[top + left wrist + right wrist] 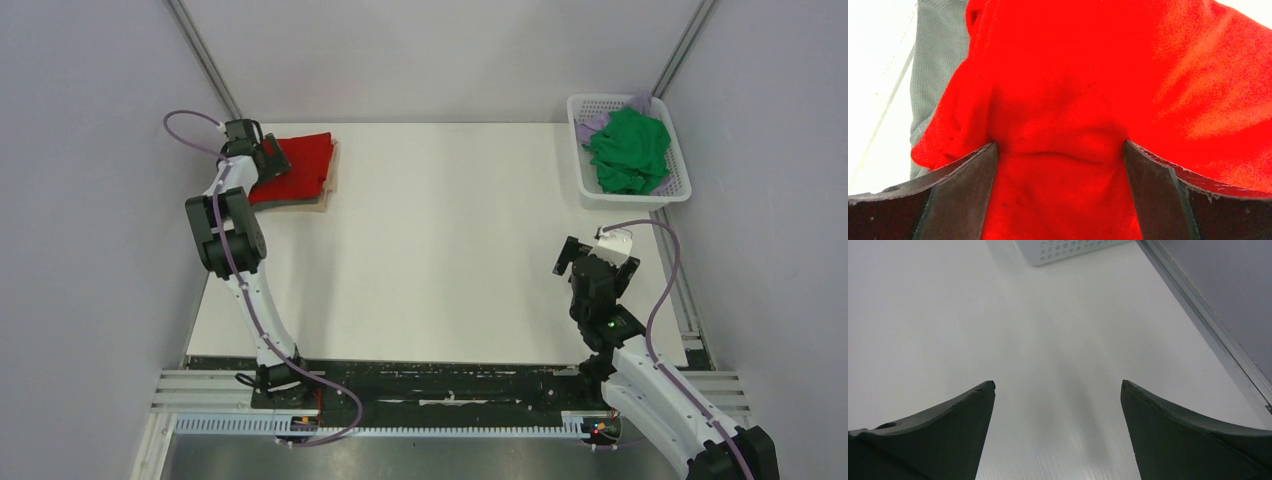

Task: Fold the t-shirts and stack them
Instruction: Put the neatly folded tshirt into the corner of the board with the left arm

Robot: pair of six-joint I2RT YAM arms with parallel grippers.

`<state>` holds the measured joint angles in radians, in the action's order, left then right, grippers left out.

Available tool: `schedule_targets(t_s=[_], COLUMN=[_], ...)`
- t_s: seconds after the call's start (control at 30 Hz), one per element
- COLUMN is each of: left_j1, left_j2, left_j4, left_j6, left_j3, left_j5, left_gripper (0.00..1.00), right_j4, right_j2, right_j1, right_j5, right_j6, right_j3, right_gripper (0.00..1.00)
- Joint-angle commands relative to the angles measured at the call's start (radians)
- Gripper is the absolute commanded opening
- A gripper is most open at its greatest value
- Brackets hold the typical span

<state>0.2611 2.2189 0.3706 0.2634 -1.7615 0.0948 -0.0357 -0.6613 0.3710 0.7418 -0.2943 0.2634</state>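
The green t-shirt [628, 150] lies bunched in the white basket [640, 197], filling most of it. Its heap runs along the basket's long side, from far to near. A pale lilac t-shirt [592, 124] shows at the basket's far left corner, partly under the green one.

Just off the basket's near edge and a little to its left, the right gripper [578, 258] hangs over bare table [430, 250]. Its jaws are spread wide and hold nothing. Its wrist view has the basket's wall at the top, so the fingers point toward the basket.

Well apart from the basket, across the table to its left, the red t-shirt [300, 165] lies folded on a tan t-shirt [325, 195]. The left wrist view also shows a grey t-shirt [933, 65] under the red one's edge. The left gripper [262, 152] sits over the side of the red shirt farthest from the basket. Its jaws are spread with red cloth showing between them; I cannot tell whether the fingertips touch the cloth.

By my reading, the red shirt is already on the stack and the next shirt must come out of the basket. What matters then is that the green heap lies straight ahead of the right gripper and just beyond it. The right arm is far nearer than the left, and its jaws are already spread to take the cloth from above.
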Motion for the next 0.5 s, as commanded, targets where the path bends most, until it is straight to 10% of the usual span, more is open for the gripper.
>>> schedule_targets(t_s=[0.0, 0.47], left_j1=[0.027, 0.008], left_j2=[-0.020, -0.454], left_j4=[-0.071, -0.058], left_j6=[0.075, 0.272], left_j3=[0.054, 0.137], left_j5=[-0.080, -0.158], left_gripper=[1.00, 1.00], right_j4=[0.012, -0.050], right_j2=[0.004, 0.012], right_j1=[-0.001, -0.001], right_j5=[0.017, -0.038], right_j6=[-0.002, 0.008], right_j3=[0.011, 0.051], right_gripper=[0.98, 0.98])
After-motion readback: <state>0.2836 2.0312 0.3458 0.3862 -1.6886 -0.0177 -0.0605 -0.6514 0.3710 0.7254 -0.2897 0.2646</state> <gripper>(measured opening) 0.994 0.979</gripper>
